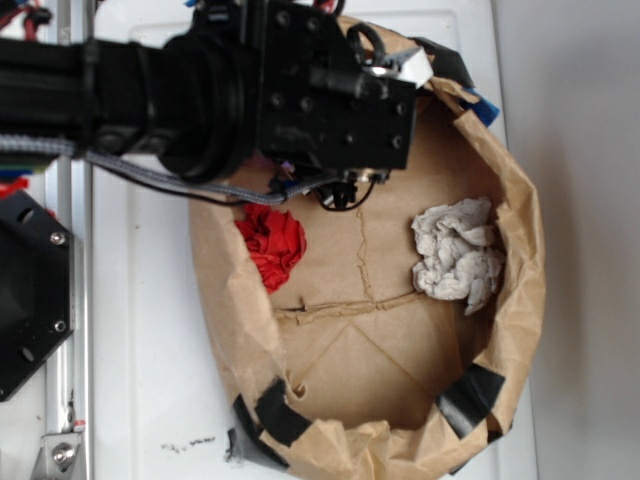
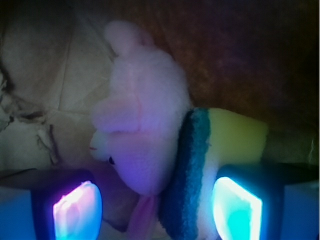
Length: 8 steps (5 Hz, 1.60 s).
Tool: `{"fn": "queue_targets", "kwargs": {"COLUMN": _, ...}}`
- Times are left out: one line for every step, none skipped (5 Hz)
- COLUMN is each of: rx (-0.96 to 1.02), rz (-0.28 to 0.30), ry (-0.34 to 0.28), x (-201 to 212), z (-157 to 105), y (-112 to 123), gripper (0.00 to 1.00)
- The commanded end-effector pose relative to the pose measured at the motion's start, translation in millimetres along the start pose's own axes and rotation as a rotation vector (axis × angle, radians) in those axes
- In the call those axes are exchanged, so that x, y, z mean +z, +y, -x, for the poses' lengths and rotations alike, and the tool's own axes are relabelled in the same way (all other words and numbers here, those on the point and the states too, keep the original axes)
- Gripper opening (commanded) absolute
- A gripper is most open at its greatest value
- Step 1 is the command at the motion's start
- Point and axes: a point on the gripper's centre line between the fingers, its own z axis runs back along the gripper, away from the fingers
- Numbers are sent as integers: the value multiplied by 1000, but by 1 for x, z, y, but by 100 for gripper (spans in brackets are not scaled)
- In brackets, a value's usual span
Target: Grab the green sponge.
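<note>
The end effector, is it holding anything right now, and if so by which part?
Nothing is held. The end effector is open, its two lit pads straddling the pink plush toy and the green-edged yellow sponge, not yet closed on either.

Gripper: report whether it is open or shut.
Open. In the wrist view the gripper has its two glowing pads set wide apart, the green sponge and a pink plush toy between them, ungripped.

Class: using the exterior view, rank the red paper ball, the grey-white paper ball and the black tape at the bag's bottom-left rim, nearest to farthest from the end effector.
1. Red paper ball, just below-left of the end effector.
2. Grey-white paper ball, lower right.
3. Black tape, on the far bottom rim.
</note>
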Motion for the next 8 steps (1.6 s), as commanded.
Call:
{"fn": "queue_targets", "kwargs": {"rx": -3, "rz": 72, "ry": -61, "x": -7, "z": -3, "y": 8, "gripper": 100}}
{"fn": "queue_targets", "kwargs": {"rx": -18, "rz": 77, "ry": -56, "x": -11, "z": -3, "y": 5, "gripper": 100}}
{"fn": "queue_targets", "kwargs": {"rx": -25, "rz": 75, "ry": -56, "x": -11, "z": -3, "y": 4, "gripper": 100}}
{"fn": "queue_targets", "kwargs": {"rx": -26, "rz": 75, "ry": -54, "x": -9, "z": -2, "y": 6, "gripper": 95}}
{"fn": "queue_targets", "kwargs": {"rx": -17, "rz": 83, "ry": -56, "x": -7, "z": -2, "y": 7, "gripper": 0}}
{"fn": "queue_targets", "kwargs": {"rx": -24, "rz": 81, "ry": -63, "x": -6, "z": -1, "y": 6, "gripper": 0}}
{"fn": "queue_targets", "kwargs": {"rx": -27, "rz": 80, "ry": -66, "x": -5, "z": -1, "y": 6, "gripper": 0}}
{"fn": "queue_targets", "kwargs": {"rx": -31, "rz": 82, "ry": -67, "x": -4, "z": -1, "y": 5, "gripper": 0}}
